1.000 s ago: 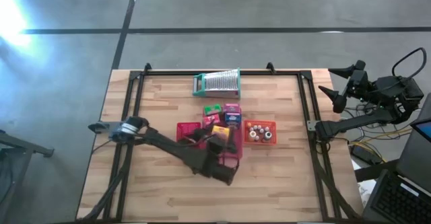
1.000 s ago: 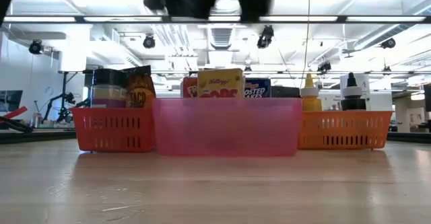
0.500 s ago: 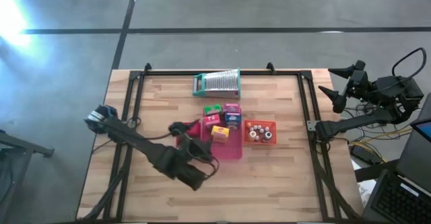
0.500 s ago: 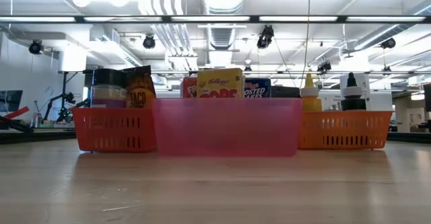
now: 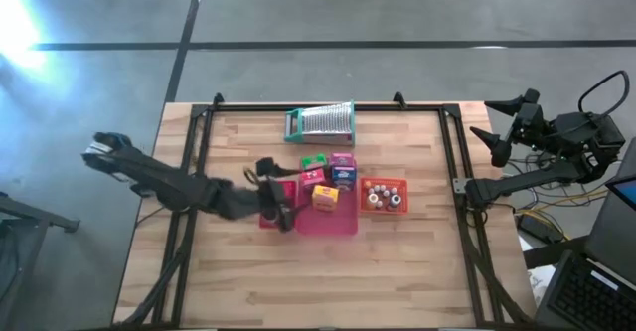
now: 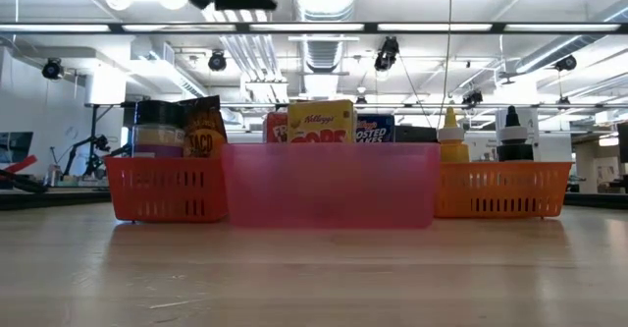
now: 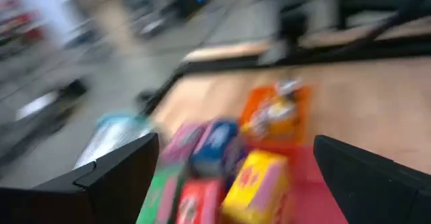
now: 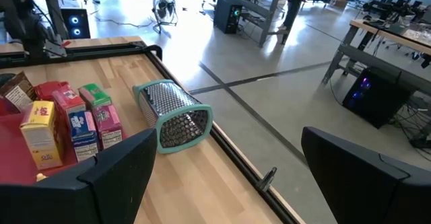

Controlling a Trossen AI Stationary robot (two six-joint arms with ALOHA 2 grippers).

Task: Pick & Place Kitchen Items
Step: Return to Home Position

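Pulled back since a second earlier, the left gripper (image 5: 279, 194) hung empty, its fingers spread wide. Just ahead of it, the yellow box (image 5: 324, 196) stood in the pink bin (image 5: 343, 224). Well apart, the right gripper (image 5: 494, 122) waited, also spread.

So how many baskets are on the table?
3, side by side: a red plastic mesh basket at one end, a see-through pink plastic bin in the middle, an orange plastic mesh basket at the other end.
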